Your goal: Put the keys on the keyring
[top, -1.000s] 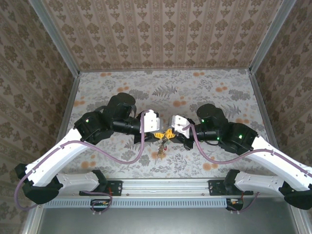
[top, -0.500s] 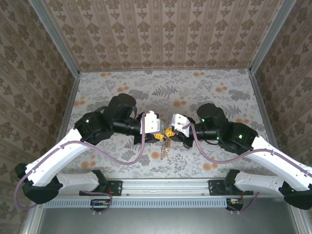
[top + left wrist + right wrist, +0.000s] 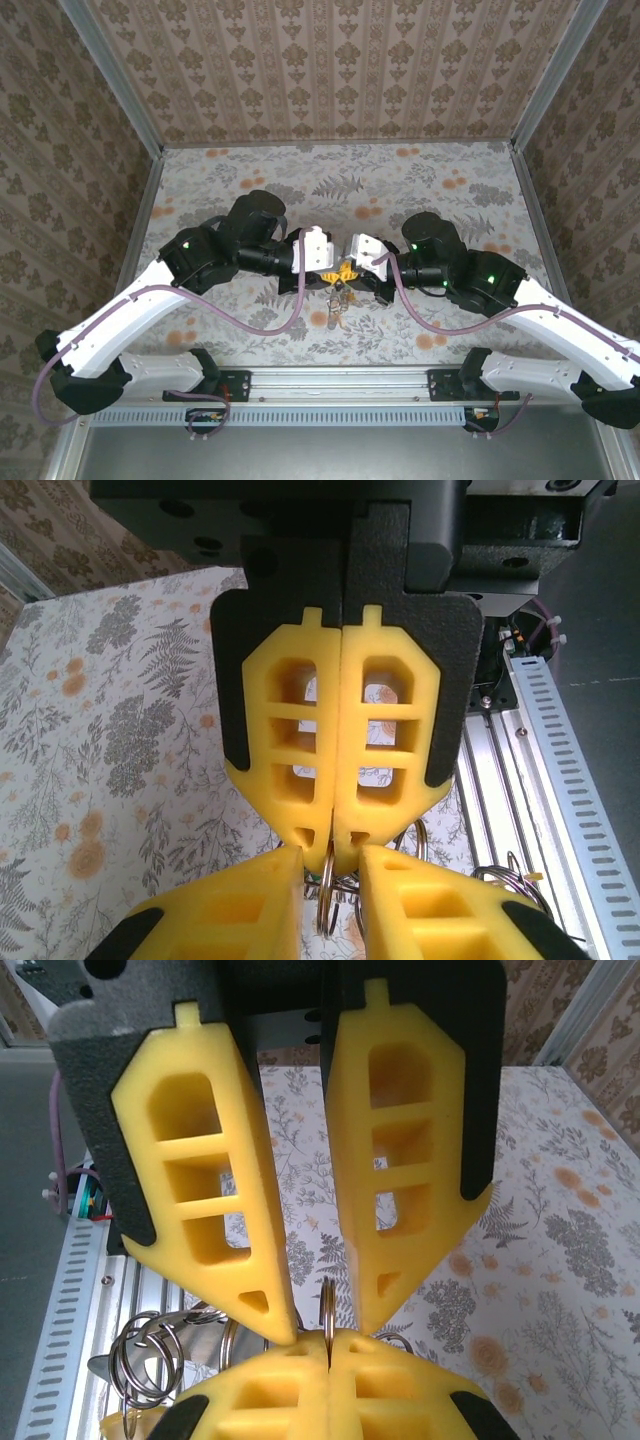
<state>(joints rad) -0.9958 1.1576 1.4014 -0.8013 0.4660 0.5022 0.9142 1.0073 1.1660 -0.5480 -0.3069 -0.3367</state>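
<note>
Floral-patterned tabletop point(image 3: 440, 190) under right claw clenched on the keyring point(image 3: 326, 1312), left claw open astride it

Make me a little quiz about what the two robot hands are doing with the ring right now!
1. True or false: the right gripper is shut on the thin metal ring.
2. The left gripper is: A) open, with a finger on either side of the ring; B) shut on a red key; C) lying flat on the table.
3. Fill in: both grippers' fingers are coloured ___.
Key: 1 true; 2 A; 3 yellow.
</note>
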